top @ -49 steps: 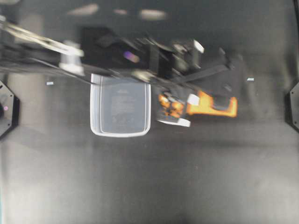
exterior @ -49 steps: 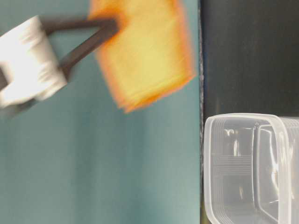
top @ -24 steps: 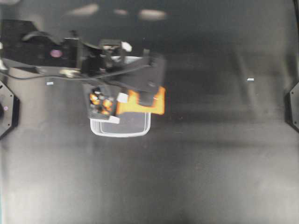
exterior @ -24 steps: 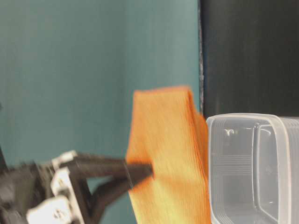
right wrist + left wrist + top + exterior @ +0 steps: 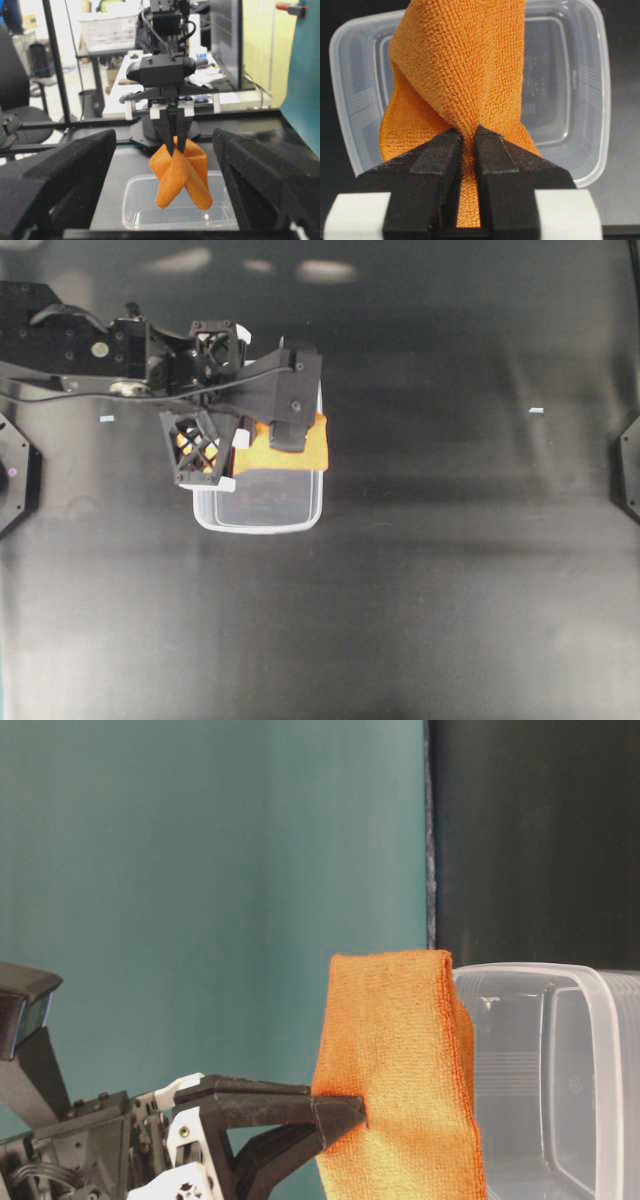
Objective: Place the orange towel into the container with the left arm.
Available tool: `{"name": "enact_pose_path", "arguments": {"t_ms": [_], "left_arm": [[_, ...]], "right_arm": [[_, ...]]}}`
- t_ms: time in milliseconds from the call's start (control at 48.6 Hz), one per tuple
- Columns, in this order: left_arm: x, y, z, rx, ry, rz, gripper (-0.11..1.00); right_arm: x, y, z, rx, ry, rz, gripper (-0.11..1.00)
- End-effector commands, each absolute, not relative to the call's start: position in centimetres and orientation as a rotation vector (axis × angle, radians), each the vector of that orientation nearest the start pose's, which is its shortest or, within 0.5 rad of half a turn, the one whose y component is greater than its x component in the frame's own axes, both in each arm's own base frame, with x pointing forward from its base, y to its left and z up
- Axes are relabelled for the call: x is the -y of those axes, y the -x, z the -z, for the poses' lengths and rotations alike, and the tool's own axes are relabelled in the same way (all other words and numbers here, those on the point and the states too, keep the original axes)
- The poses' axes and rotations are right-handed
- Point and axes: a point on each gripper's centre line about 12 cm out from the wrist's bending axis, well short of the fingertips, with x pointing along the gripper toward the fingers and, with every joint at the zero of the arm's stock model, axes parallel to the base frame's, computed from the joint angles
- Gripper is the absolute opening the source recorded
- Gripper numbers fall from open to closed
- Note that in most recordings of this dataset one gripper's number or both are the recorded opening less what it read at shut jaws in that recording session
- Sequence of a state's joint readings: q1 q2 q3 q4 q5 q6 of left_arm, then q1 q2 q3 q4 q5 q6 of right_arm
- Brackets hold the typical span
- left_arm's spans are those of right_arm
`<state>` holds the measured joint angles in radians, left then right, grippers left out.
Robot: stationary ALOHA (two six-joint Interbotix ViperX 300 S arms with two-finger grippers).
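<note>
My left gripper (image 5: 290,437) is shut on the orange towel (image 5: 300,452), pinching a fold in its middle. The towel hangs bunched from the jaws over the clear container (image 5: 258,525), covering the tub's far right part in the overhead view. In the left wrist view the jaws (image 5: 468,131) clamp the towel (image 5: 465,65) with the container (image 5: 570,75) below. In the table-level view the towel (image 5: 400,1070) hangs beside the container (image 5: 560,1070). My right gripper (image 5: 165,137) is open and empty, facing the towel (image 5: 180,172) and the container (image 5: 135,200).
The dark table top carries two small white marks (image 5: 536,410) (image 5: 107,418). Black arm mounts sit at the left edge (image 5: 15,475) and right edge (image 5: 630,470). A teal wall (image 5: 200,870) stands behind the table.
My left arm has carried the towel leftward in the overhead view, from beside the container's right side to above it. The towel stays pinched.
</note>
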<state>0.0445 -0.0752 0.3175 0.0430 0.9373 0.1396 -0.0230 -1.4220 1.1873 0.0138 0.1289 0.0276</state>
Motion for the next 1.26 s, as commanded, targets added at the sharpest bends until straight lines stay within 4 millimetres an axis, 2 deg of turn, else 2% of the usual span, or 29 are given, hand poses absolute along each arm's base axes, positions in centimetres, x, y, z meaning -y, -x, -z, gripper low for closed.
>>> {"name": "enact_pose_path", "arguments": {"t_ms": [0, 350, 371, 556, 638, 720, 926, 1029, 1132, 1235], "left_arm": [[-2.0, -37.5, -25.6, -1.156, -0.140, 0.025, 0.05], [-2.1, -37.8, -24.9, -1.161, -0.119, 0.011, 0.07], [-2.1, -37.8, -24.9, -1.162, -0.115, 0.008, 0.11], [-1.7, -37.8, -25.0, -1.157, -0.115, 0.013, 0.66], [-1.6, -38.0, -25.6, -1.143, -0.118, 0.014, 0.84], [-1.4, -38.1, -27.6, -1.091, -0.118, 0.014, 0.91], [-0.7, -37.6, -33.7, -0.933, -0.115, 0.011, 0.90], [-0.3, -36.6, -36.6, -0.849, -0.119, 0.016, 0.90], [0.3, -35.2, -38.6, -0.780, -0.120, 0.026, 0.90], [0.6, -33.6, -39.0, -0.755, -0.103, 0.026, 0.89]], "right_arm": [[0.4, -12.2, -31.6, 0.120, -0.042, 0.026, 0.76], [0.3, -12.2, -31.7, 0.125, -0.045, 0.024, 0.76], [0.3, -12.2, -31.7, 0.125, -0.045, 0.024, 0.76], [0.3, -12.2, -31.7, 0.125, -0.047, 0.024, 0.76], [0.3, -12.2, -31.7, 0.125, -0.045, 0.024, 0.76], [0.3, -12.2, -31.7, 0.126, -0.045, 0.024, 0.76], [0.3, -12.2, -31.7, 0.125, -0.044, 0.024, 0.76], [0.3, -12.2, -31.7, 0.125, -0.041, 0.025, 0.76], [0.3, -12.2, -31.7, 0.125, -0.041, 0.025, 0.76], [0.3, -12.2, -31.7, 0.126, -0.041, 0.025, 0.76]]}}
